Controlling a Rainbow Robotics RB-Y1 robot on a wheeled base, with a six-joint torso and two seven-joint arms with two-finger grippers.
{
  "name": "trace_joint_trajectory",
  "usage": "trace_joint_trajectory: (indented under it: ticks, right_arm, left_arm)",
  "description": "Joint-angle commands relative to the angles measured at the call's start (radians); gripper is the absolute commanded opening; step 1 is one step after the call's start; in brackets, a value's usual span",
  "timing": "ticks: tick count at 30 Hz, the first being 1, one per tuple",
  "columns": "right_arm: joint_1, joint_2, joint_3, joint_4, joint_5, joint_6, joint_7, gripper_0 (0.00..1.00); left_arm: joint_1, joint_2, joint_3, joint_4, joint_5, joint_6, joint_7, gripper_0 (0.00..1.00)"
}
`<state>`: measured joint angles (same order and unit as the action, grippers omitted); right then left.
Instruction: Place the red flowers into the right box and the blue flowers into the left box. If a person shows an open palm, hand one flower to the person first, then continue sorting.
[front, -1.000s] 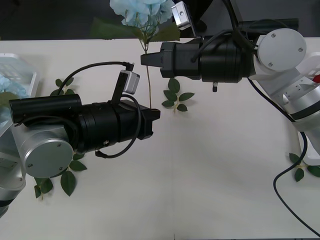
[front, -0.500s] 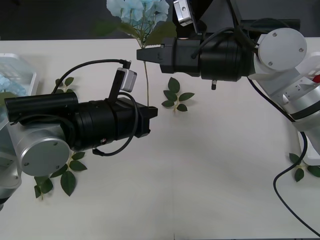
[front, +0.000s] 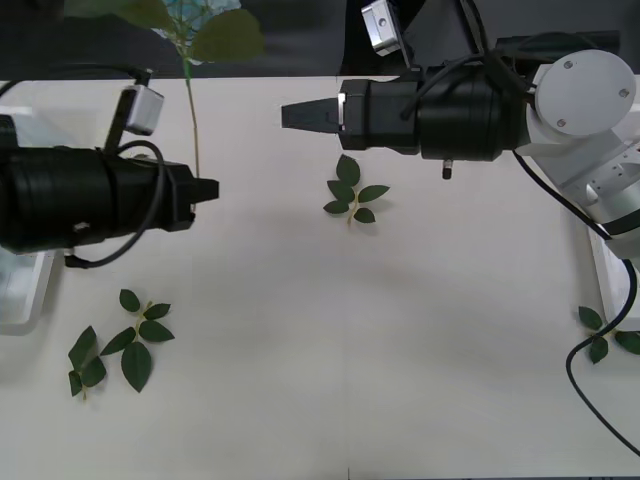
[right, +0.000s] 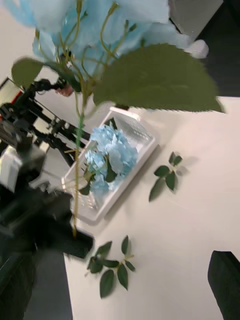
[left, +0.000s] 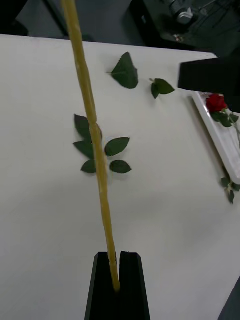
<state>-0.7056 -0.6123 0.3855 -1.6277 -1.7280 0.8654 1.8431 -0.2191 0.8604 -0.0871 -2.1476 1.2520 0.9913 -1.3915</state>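
My left end effector (front: 208, 189) is clenched on the blue flower's stem (left: 95, 145) at its lower end — the two black fingers (left: 131, 287) are pressed together with the yellowish stem caught between them. The stem rises upright from the grip, and the blue flower (right: 95, 25) with its big green leaf (right: 157, 80) stands high above the bench (front: 400, 350), over its left part. The left box (right: 134, 137) sits at the bench's left edge with a blue flower already lying in it. My right end effector (front: 292, 115) hangs over the far middle of the bench, well apart from the stem, grasping nothing — its fingers are open. The right box (left: 220, 132) lies at the right edge with a red flower (left: 216, 102) inside. Loose leaf sprigs (front: 352, 195) lie scattered on the bench.
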Motion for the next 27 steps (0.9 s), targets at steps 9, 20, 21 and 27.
trace_joint_trajectory:
  ticks: [9, 20, 21, 27]
  right_arm:
    - [0.044, -0.277, 0.0, 0.049, -0.191, 0.199, 0.341, 1.0]
    - [0.048, -0.443, -0.077, 0.095, -0.235, 0.417, 0.857, 1.0]
    - [0.051, -0.457, -0.077, 0.095, -0.246, 0.422, 0.862, 1.0]
    - [0.094, -0.501, -0.089, 0.103, -0.283, 0.42, 0.862, 1.0]
  left_arm:
    - [0.285, 0.063, 0.638, -0.012, -0.025, 0.48, -0.035, 0.0]
    - [0.392, 0.063, 0.805, 0.199, -0.238, 0.544, -0.245, 0.0]
    - [0.392, 0.063, 0.803, 0.241, -0.263, 0.532, -0.277, 0.0]
    - [0.392, 0.063, 0.776, 0.4, -0.388, 0.437, -0.4, 0.0]
